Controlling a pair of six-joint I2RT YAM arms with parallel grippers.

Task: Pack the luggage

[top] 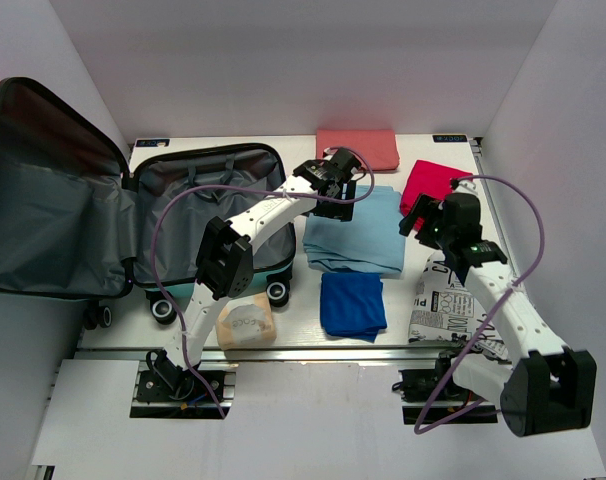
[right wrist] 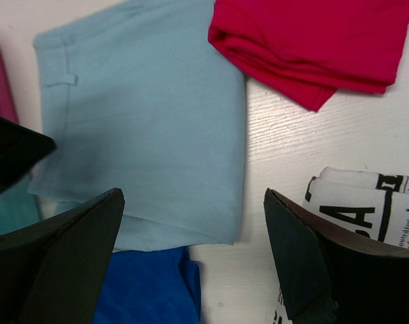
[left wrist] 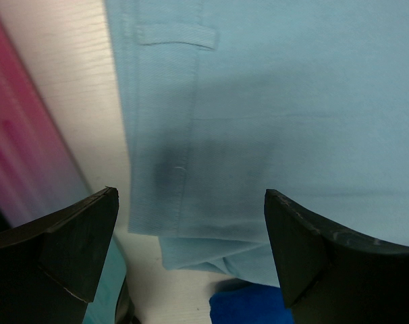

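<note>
The luggage lies open at the left of the table, its dark grey lid leaning back, and nothing shows inside it. Its pink and teal shell shows at the left edge of the left wrist view. My left gripper hangs open over the left edge of a folded light blue garment. My right gripper is open by the same garment's right edge, holding nothing.
A blue cloth lies in front of the light blue garment. A salmon cloth is at the back, a red cloth at the back right, and a black-and-white printed cloth to the right. A tan pouch sits by the luggage wheels.
</note>
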